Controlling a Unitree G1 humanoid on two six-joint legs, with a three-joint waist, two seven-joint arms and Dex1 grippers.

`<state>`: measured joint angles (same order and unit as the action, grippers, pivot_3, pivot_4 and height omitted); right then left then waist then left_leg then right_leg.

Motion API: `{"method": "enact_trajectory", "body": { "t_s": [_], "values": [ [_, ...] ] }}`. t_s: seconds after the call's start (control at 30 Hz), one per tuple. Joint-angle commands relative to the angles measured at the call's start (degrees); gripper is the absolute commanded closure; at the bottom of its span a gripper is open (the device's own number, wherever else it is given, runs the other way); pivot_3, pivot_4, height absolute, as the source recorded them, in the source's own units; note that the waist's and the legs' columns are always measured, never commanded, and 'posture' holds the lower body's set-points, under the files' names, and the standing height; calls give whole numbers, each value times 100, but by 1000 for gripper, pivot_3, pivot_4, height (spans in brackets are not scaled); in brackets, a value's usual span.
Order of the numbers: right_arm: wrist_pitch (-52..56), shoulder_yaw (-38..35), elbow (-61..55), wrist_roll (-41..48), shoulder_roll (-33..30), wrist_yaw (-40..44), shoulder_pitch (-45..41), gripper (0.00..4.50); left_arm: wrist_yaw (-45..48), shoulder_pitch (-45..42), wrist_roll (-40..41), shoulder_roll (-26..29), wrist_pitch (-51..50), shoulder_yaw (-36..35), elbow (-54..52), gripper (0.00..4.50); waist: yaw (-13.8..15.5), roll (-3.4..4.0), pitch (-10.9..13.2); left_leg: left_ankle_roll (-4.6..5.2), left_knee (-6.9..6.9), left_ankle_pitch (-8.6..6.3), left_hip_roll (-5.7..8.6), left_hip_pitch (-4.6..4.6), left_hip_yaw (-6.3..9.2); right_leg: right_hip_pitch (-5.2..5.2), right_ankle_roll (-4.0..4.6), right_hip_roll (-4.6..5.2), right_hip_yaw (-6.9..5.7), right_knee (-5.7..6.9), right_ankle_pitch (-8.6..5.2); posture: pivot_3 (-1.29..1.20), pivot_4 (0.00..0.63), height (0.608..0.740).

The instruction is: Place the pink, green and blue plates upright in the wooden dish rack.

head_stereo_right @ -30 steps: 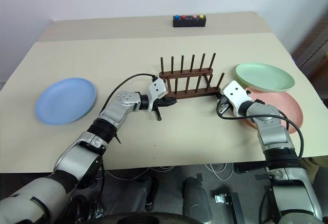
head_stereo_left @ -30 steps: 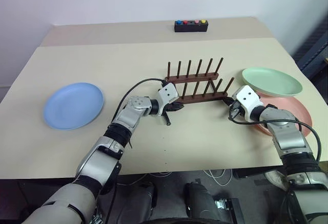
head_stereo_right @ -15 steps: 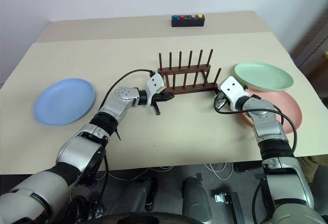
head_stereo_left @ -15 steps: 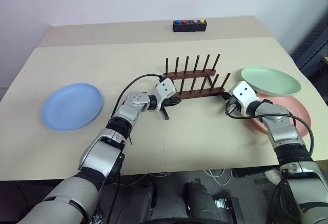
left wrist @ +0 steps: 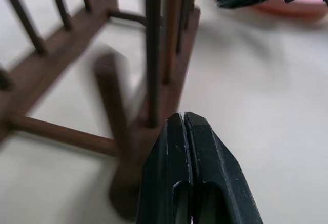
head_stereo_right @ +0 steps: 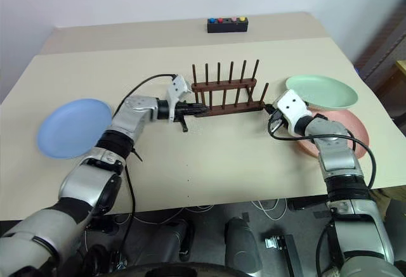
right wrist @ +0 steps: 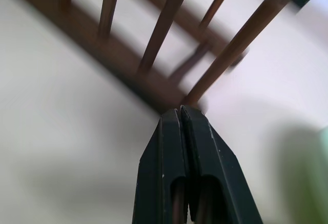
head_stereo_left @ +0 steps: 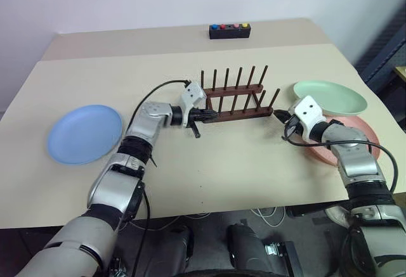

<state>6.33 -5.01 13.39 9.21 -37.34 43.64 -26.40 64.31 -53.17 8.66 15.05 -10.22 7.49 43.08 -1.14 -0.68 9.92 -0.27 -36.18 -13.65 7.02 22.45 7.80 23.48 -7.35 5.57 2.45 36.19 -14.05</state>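
Note:
The wooden dish rack (head_stereo_left: 235,101) stands mid-table with no plate between its pegs. My left gripper (head_stereo_left: 205,115) is shut and empty, its tips at the left end of the rack's near bar (left wrist: 51,62). My right gripper (head_stereo_left: 278,116) is also shut and empty, its tips at the right end of the same bar (right wrist: 118,55). Whether either touches the wood I cannot tell. The blue plate (head_stereo_left: 84,134) lies flat at the far left. The green plate (head_stereo_left: 330,97) lies flat at the right, overlapping the far rim of the pink plate (head_stereo_left: 356,145).
A small black box with coloured buttons (head_stereo_left: 229,31) sits near the table's far edge. The table (head_stereo_left: 254,163) has open surface in front of the rack and between the rack and the blue plate. My right arm reaches over the pink plate.
Both shut grippers have risen and moved away from me along with the rack's ends. The rack's near bar has not shifted against the far bar, so the rack keeps its angle. The camera has also shifted.

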Motion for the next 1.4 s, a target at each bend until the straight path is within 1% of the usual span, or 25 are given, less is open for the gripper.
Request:
{"method": "enact_trajectory", "body": {
  "t_s": [0.03,0.07,0.1,0.13,0.17,0.27,0.3,0.37,0.5,0.6,0.73,0.87,0.97,1.03,1.1,1.3,1.33,1.4],
  "values": [
    [722,-595,-863,822,-182,189,50,3655,697,148,783,279,-760,-416,-859,3658,15,0,0,0,0,0,0,0,1,0,0,0,0,0,0,0,150,740],
    [915,-681,-1030,923,-243,214,121,3187,816,204,967,355,-965,-506,-1089,3168,20,0,0,0,-1,0,0,0,1,-1,0,0,0,-1,0,0,150,740],
    [1080,-742,-1172,1006,-302,238,195,2786,853,243,1071,426,-1113,-563,-1252,2771,38,0,0,1,-2,0,0,1,1,-1,0,0,0,-2,0,0,150,740],
    [1192,-785,-1282,1066,-357,261,266,2185,916,273,1151,503,-1227,-598,-1371,2169,53,-1,0,1,-1,0,0,1,2,-2,0,1,0,-3,0,0,150,740],
    [1321,-829,-1400,1123,-416,271,351,1775,1084,314,1248,627,-1406,-603,-1502,1765,56,-1,0,1,-2,-1,0,1,5,-3,0,1,-2,-4,0,0,150,740],
    [1770,-1032,-1823,1317,-642,279,681,247,1686,383,1631,1043,-1879,-676,-1829,248,48,-1,0,0,-2,-1,1,1,5,-4,1,1,-2,-4,0,0,150,740],
    [1956,-1122,-1996,1376,-751,280,835,39,1820,388,1736,1148,-1957,-709,-1908,39,45,0,1,0,-1,-1,1,1,4,-3,1,1,-2,-4,0,0,150,740],
    [2347,-1353,-2363,1524,-958,269,1185,39,2067,417,1935,1335,-2187,-734,-2070,39,47,0,1,0,1,-1,0,1,4,-2,1,1,-2,-4,0,0,150,740],
    [3008,-1830,-2974,1659,-1336,260,1931,39,2385,480,2076,1541,-2278,-693,-2250,39,61,1,1,1,1,-1,0,1,5,-4,1,2,-2,-6,-1,0,150,740],
    [3320,-2095,-3384,1616,-1637,393,2649,39,2437,672,2028,1520,-1690,-728,-2583,39,68,2,1,1,-1,-1,0,2,4,-5,2,4,-2,-8,-1,0,150,740],
    [3794,-2410,-3529,1595,-1840,380,3283,39,2750,756,2388,1573,-2014,-735,-2842,39,66,-2,2,1,-4,-1,-2,4,2,-7,2,6,-2,-12,-1,0,150,740],
    [4002,-2288,-3458,1476,-1905,234,3357,39,2795,798,2267,1550,-1705,-621,-2809,39,43,-1,1,1,-7,-1,-6,1,-5,-8,3,8,2,-13,-2,0,150,740],
    [3936,-2087,-3217,1269,-1880,91,3310,39,2539,810,2101,1410,-1289,-640,-2757,39,62,-1,1,1,-4,-1,-11,2,-5,-7,3,7,2,-16,-2,0,150,740],
    [3809,-1845,-2977,1098,-1889,61,3235,39,2264,962,1727,1304,-514,-593,-2767,39,73,-2,1,1,-5,-1,-11,5,-5,-6,3,7,2,-20,-2,0,150,740],
    [3755,-1671,-2769,1026,-1893,81,3116,39,2107,1103,1541,1260,-82,-568,-2811,39,70,-2,1,1,-5,-1,-9,5,-8,-9,3,8,2,-24,-1,0,150,740],
    [3746,-1421,-2403,1029,-1879,190,2847,39,1930,1245,1542,1235,101,-585,-2907,39,73,-2,3,1,-5,-1,-11,5,-8,-7,3,7,2,-19,-1,0,150,740],
    [3775,-1402,-2379,1049,-1872,227,2839,267,1907,1255,1550,1237,108,-583,-2914,3,73,-2,3,1,-6,-1,-11,5,-8,-7,3,5,2,-19,-1,0,150,740],
    [3734,-1313,-2296,972,-1897,263,2855,860,1881,1284,1562,1246,117,-575,-2926,0,72,-3,3,1,-5,-1,-11,5,-8,-7,3,3,2,-20,-1,0,150,740]
  ]
}}
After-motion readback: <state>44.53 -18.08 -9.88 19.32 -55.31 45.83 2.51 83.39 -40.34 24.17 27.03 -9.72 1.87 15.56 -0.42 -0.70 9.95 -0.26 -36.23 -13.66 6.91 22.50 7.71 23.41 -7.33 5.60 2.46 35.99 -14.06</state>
